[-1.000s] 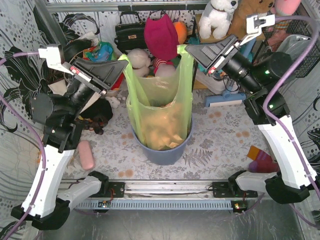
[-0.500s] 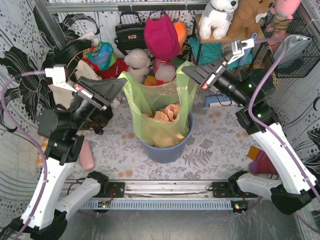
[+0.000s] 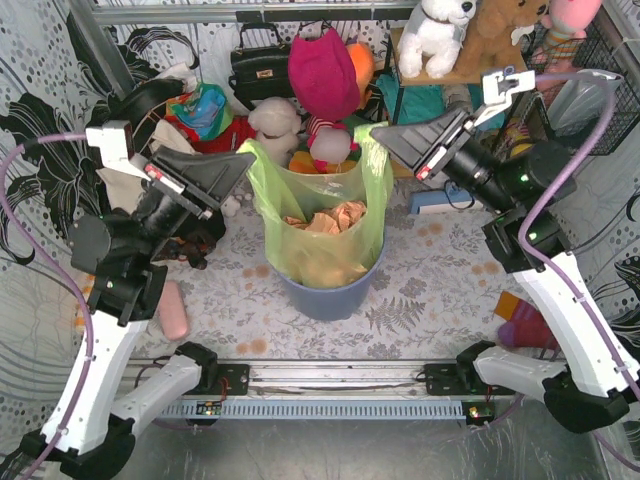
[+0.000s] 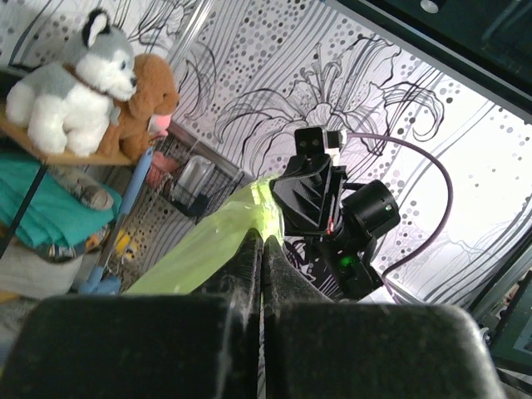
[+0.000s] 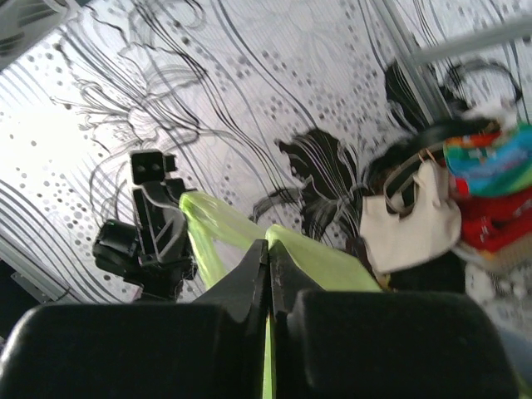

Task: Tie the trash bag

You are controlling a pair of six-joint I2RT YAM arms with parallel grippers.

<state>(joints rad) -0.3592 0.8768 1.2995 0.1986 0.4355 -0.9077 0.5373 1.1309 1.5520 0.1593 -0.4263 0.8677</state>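
The lime-green trash bag (image 3: pixel 322 225) stands in the round blue-grey bin (image 3: pixel 330 298) at the table's middle, with brownish-tan waste showing inside. My left gripper (image 3: pixel 250 158) is shut on the bag's left top corner. My right gripper (image 3: pixel 376 136) is shut on its right top corner. Both corners are held up above the bin with the mouth spread open between them. In the left wrist view the green film (image 4: pixel 208 241) runs out from between the closed fingers toward the right gripper (image 4: pixel 278 193). In the right wrist view the film (image 5: pixel 332 264) leaves the closed fingers toward the left gripper (image 5: pixel 184 218).
Behind the bin are a black handbag (image 3: pixel 262 62), a magenta bag (image 3: pixel 322 72), soft toys (image 3: pixel 275 118) and a shelf with plush animals (image 3: pixel 437 32). A pink object (image 3: pixel 173 310) lies at left and a purple and orange item (image 3: pixel 524 322) at right. A cream tote (image 5: pixel 411 218) hangs at the back.
Both grippers came down from a high stretched hold, slackening the bag so it sags into the bin. In the last half second the right gripper rose slightly and the mouth spread wider.
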